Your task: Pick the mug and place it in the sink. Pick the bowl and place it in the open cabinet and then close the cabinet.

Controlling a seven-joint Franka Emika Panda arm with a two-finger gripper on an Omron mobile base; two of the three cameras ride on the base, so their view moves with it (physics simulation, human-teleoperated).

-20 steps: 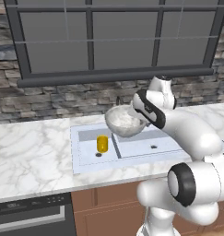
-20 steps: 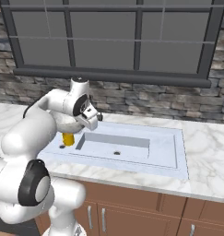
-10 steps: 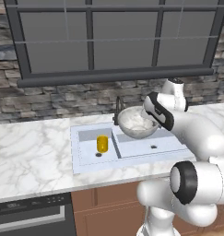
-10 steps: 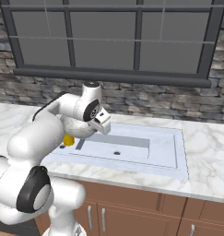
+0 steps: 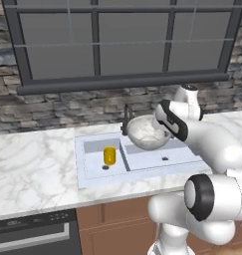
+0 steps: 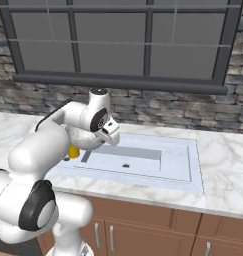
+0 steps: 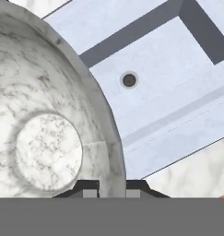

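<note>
Mug (image 5: 109, 155) already sits in the sink (image 5: 182, 160); gripper (image 7: 111, 186) pinches the bowl (image 5: 148, 132) rim aloft, cabinet placing and closing remain

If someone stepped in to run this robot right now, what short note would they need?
Gripper: fingers shut on the bowl's rim.
Bowl: held in the air over the sink, near the faucet.
Mug: standing upright in the left basin, so that part looks done.
Left: carry the bowl to the open cabinet, set it inside, close the door.
</note>
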